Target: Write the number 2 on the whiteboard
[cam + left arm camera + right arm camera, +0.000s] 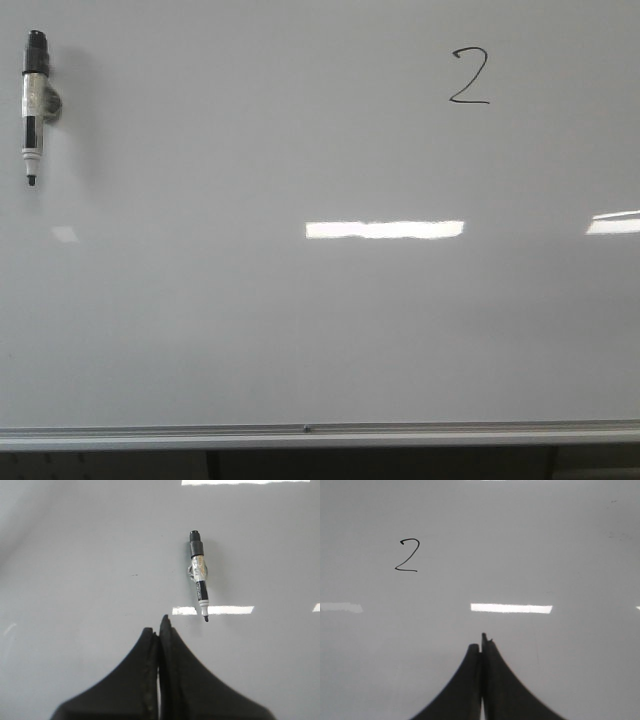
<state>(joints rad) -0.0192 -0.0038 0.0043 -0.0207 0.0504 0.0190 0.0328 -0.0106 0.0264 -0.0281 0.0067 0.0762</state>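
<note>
Front view: the number 2 (469, 76) is written on the whiteboard (320, 330); the marker pen (34, 105) lies apart from it, cap off, tip bare. No arm shows here.
Left gripper (159, 630): fingers pressed together, holding nothing; the pen lies just ahead of the tips, a little to one side.
Right gripper (481, 646): fingers also closed and empty; the digit is well ahead of the tips, off to one side.
Task state: seems finished.
Risk: a low sweep of the closed fingers could smear the ink or knock the pen; the uncapped tip may dry or mark the board.
</note>
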